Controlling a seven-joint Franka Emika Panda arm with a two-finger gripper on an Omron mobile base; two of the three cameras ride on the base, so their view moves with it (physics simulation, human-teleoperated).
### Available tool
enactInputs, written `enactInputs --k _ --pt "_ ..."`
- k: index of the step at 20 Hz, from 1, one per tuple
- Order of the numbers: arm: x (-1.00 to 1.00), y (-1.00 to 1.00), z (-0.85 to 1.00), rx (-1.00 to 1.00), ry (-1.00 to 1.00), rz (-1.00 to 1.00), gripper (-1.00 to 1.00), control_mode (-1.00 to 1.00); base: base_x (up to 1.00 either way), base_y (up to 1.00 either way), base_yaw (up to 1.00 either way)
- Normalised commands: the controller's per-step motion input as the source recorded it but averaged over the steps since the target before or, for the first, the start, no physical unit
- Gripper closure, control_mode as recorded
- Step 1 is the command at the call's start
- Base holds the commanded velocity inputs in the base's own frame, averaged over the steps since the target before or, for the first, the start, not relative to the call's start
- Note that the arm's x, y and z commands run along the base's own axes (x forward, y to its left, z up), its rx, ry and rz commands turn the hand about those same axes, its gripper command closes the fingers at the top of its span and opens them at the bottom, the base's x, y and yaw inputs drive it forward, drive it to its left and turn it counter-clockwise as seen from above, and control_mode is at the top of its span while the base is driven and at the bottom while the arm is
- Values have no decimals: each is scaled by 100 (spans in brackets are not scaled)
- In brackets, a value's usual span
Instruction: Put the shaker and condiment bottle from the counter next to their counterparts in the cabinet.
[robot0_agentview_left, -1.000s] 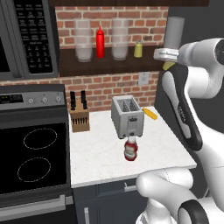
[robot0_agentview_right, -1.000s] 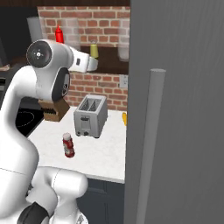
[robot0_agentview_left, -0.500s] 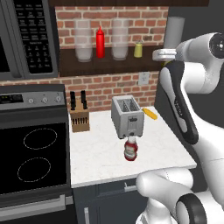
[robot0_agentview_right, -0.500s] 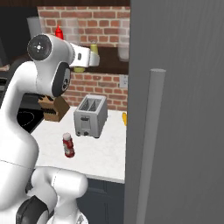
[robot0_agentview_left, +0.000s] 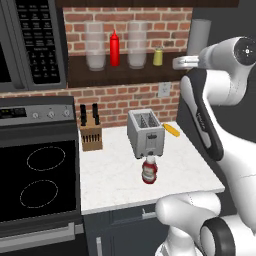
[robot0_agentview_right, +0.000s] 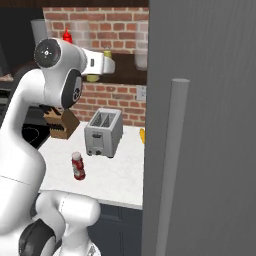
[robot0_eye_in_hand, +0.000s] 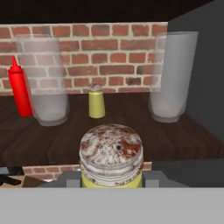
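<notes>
In the hand view my gripper (robot0_eye_in_hand: 111, 180) is shut on the shaker (robot0_eye_in_hand: 111, 156), whose speckled pale cap sits in the foreground at the front edge of the cabinet shelf (robot0_eye_in_hand: 175, 140). The twin shaker (robot0_eye_in_hand: 96, 101) stands farther in, against the brick back wall, with the tall red squeeze bottle (robot0_eye_in_hand: 19, 92) to its left. From the left base view the gripper (robot0_agentview_left: 181, 62) hangs at the shelf's right end, just right of the twin shaker (robot0_agentview_left: 158, 56). The condiment bottle (robot0_agentview_left: 149, 170) stands upright on the counter (robot0_agentview_left: 115, 185) in front of the toaster.
Two clear jars (robot0_eye_in_hand: 48, 83) (robot0_eye_in_hand: 173, 78) flank the twin shaker on the shelf. On the counter stand a toaster (robot0_agentview_left: 145, 132), a knife block (robot0_agentview_left: 90, 132) and a yellow item (robot0_agentview_left: 172, 130). A stovetop (robot0_agentview_left: 40, 175) lies left, and a grey fridge door (robot0_agentview_right: 200, 125) stands right.
The hand with the shaker has edged left toward the shelf, and the arm's upper joints have swung. The condiment bottle has stayed put.
</notes>
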Motion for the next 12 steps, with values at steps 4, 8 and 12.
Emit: enactInputs --k 4,8,12 --pt "50 -15 -3 6 0 0 100 -100 0 0 0" --pt "42 -21 0 5 0 0 100 -100 0 0 0" --pt "33 -5 0 0 0 0 100 -100 0 0 0"
